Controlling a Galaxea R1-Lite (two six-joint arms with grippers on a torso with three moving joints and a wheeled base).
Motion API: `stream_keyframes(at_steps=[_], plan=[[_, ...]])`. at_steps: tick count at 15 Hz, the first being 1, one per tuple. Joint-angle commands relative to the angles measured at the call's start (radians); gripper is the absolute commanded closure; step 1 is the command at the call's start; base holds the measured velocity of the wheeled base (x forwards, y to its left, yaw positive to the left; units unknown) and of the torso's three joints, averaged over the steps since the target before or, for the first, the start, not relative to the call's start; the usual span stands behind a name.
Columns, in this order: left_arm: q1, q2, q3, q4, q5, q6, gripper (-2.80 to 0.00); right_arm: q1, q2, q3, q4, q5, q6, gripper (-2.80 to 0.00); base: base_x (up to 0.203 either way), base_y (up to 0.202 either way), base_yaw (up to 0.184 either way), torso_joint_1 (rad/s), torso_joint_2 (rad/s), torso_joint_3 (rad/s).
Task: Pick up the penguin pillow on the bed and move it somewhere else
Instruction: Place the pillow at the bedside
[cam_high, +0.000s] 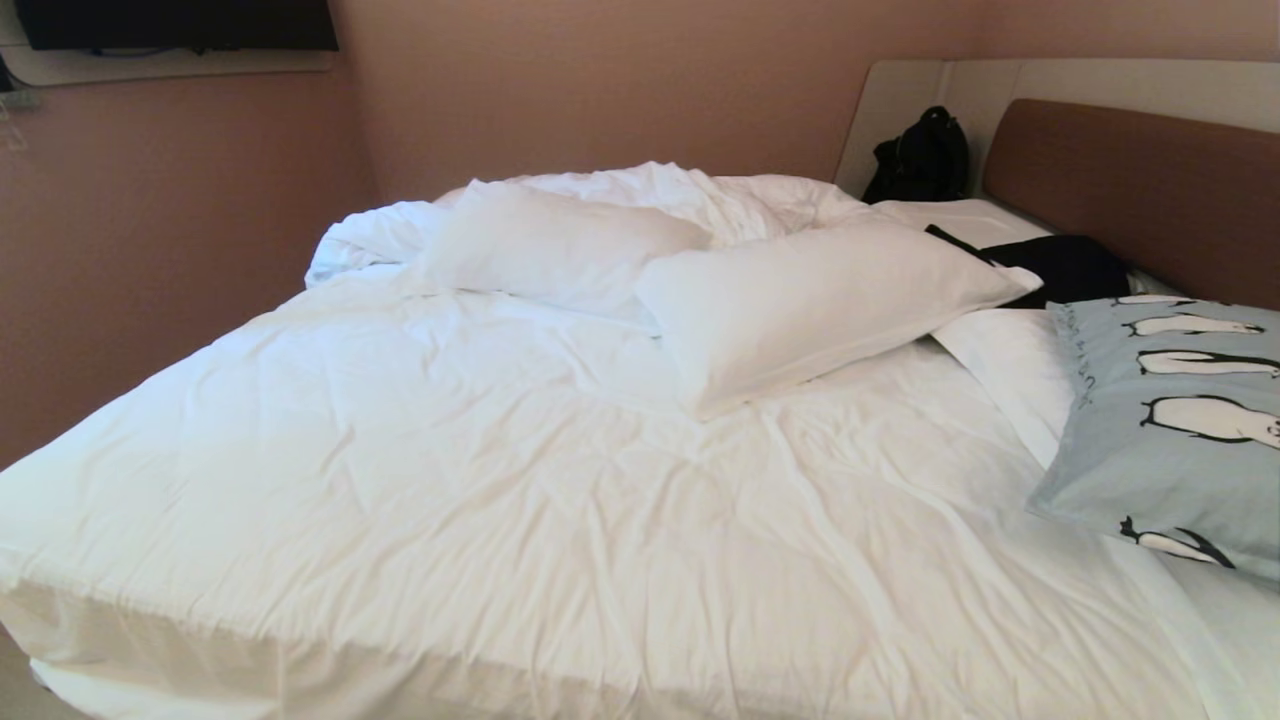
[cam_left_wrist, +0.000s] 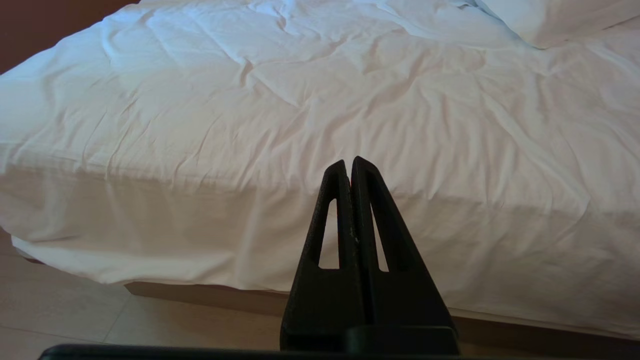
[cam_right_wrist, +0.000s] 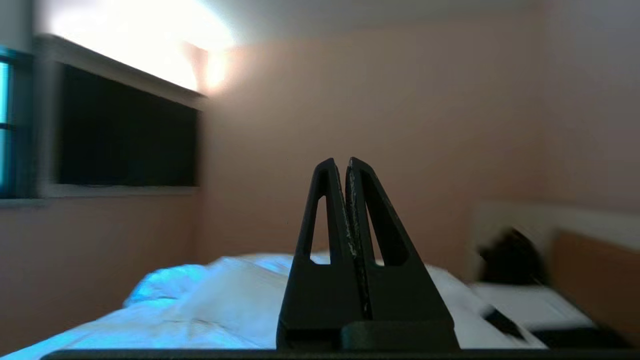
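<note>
Head view: our penguin pillow (cam_high: 1170, 430) lies at the headboard end of the bed (cam_high: 450, 480), with neither of our arms in sight

Our left gripper (cam_left_wrist: 348, 164) has its fingers pressed together on nothing, pointing at the duvet edge just ahead and below it; the pillow is out of its view. Our right gripper (cam_right_wrist: 340, 165) is likewise closed and empty, tilted upward above the bed, aimed at the far wall, the black backpack (cam_right_wrist: 510, 262) and brown headboard (cam_right_wrist: 595, 270) off to its side. Two white pillows (cam_high: 800, 300) lie mid-bed, a dark garment (cam_high: 1060, 265) beyond the penguin pillow
</note>
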Motion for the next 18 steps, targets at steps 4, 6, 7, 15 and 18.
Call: stream_keyframes(at_steps=[4, 6, 7, 15, 18], plan=[[0.000, 0.000, 0.000, 0.000, 0.000, 0.000, 0.00, 0.069, -0.010, 0.019, 0.596, -0.525, -0.352, 0.00, 0.000, 0.000, 0.000, 0.000, 0.00, 0.000], [0.000, 0.000, 0.000, 0.000, 0.000, 0.000, 0.00, 0.173, 0.016, 0.034, 0.625, -0.510, -0.352, 0.00, 0.000, 0.000, 0.000, 0.000, 0.00, 0.000], [0.000, 0.000, 0.000, 0.000, -0.001, 0.000, 0.00, 0.207, 0.037, 0.042, 0.629, -0.502, -0.352, 0.00, 0.000, 0.000, 0.000, 0.000, 0.00, 0.000], [0.000, 0.000, 0.000, 0.000, -0.001, 0.000, 0.00, 0.264, 0.548, -0.031, 0.550, -0.485, -0.352, 0.00, 0.000, 0.000, 0.000, 0.000, 0.00, 0.000], [0.000, 0.000, 0.000, 0.000, 0.000, 0.000, 0.00, 0.261, 0.763, -0.133, 0.531, -0.502, -0.353, 0.00, 0.000, 0.000, 0.000, 0.000, 0.00, 0.000]])
